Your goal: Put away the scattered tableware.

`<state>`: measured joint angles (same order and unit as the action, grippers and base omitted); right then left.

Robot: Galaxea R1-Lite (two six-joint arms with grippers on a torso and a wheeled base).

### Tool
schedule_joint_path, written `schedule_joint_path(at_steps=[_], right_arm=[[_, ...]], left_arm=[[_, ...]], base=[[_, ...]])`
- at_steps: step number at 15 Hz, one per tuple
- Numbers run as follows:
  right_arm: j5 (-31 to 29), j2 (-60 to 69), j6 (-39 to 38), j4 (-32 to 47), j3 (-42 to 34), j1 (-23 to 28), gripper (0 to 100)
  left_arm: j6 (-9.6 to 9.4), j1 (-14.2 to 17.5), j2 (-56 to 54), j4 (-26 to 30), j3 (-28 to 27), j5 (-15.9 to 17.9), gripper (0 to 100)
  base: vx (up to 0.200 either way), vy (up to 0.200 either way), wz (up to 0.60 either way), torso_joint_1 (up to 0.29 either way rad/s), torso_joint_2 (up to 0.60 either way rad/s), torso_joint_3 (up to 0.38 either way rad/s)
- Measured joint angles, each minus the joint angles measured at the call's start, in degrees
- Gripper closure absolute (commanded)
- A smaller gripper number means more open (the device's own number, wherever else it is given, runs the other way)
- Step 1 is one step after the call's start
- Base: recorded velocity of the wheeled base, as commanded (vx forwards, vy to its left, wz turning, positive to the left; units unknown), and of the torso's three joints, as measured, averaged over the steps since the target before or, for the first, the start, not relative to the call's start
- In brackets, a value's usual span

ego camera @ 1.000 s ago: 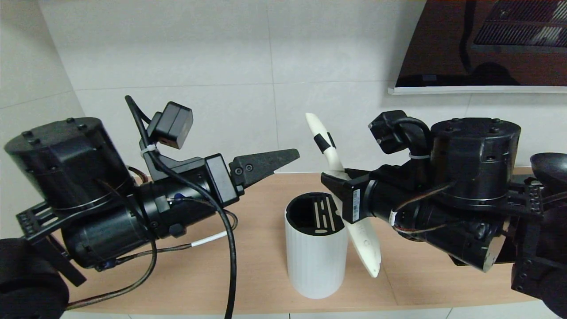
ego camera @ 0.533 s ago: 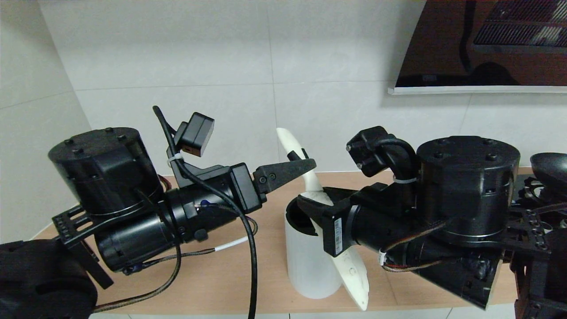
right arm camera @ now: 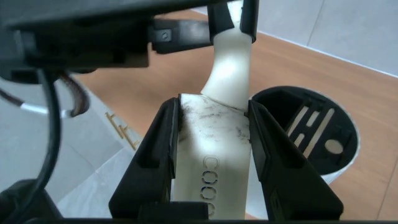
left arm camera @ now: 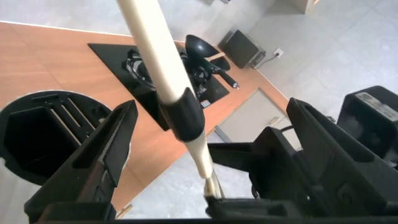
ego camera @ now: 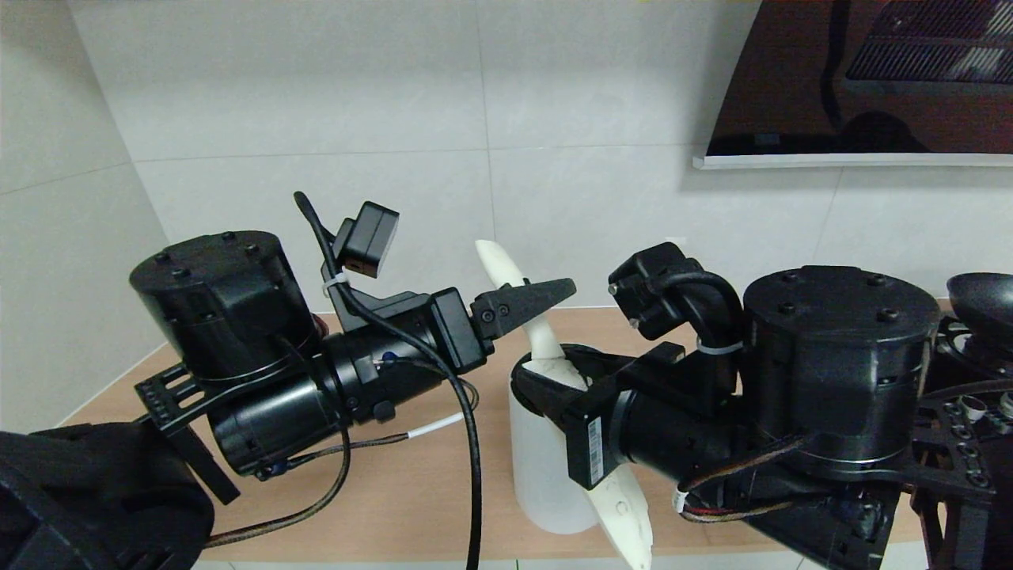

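Observation:
My right gripper (ego camera: pixel 546 376) is shut on a white knife, held tilted over the near rim of the white cylindrical utensil holder (ego camera: pixel 542 475) on the wooden counter. The right wrist view has the gripper (right arm camera: pixel 214 109) clamping the knife (right arm camera: pixel 214 162) at its neck, with the holder (right arm camera: pixel 339 171) beyond. The knife's handle (ego camera: pixel 498 265) points up and back. My left gripper (ego camera: pixel 546 294) is open, its two fingers (left arm camera: pixel 93 168) either side of the black band (left arm camera: pixel 180 115) on the handle, apart from it. The holder's dark divided inside (left arm camera: pixel 43 143) lies below.
A black stovetop (left arm camera: pixel 118 59) with a dark pan (ego camera: pixel 977 297) sits on the counter to the right. A dark range hood (ego camera: pixel 855 79) hangs at the upper right. White tiled wall runs close behind the counter (ego camera: pixel 396 475).
The right gripper carried the knife left and lower, toward the holder's near rim. The left gripper came right and now straddles the handle.

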<state>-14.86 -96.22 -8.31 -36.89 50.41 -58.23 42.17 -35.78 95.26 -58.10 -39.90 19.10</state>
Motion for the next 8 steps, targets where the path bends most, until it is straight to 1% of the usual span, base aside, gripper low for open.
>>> schedule_joint_path(at_steps=[2,3,8], right_arm=[[0.00,0.00,-0.02,0.05,-0.28,-0.55,100],[0.02,0.00,-0.02,0.05,-0.39,-0.69,100],[0.00,0.05,0.00,0.11,-0.74,-1.35,100]], left_arm=[[0.00,0.01,0.13,0.00,-0.04,-0.04,0],[0.00,0.01,0.17,0.00,-0.04,-0.04,100],[0.00,0.04,0.24,0.02,0.05,0.02,100]], base=[[0.000,0.000,0.00,0.000,0.00,0.000],[0.000,0.000,0.00,0.000,0.00,0.000],[0.000,0.000,0.00,0.000,0.00,0.000]])
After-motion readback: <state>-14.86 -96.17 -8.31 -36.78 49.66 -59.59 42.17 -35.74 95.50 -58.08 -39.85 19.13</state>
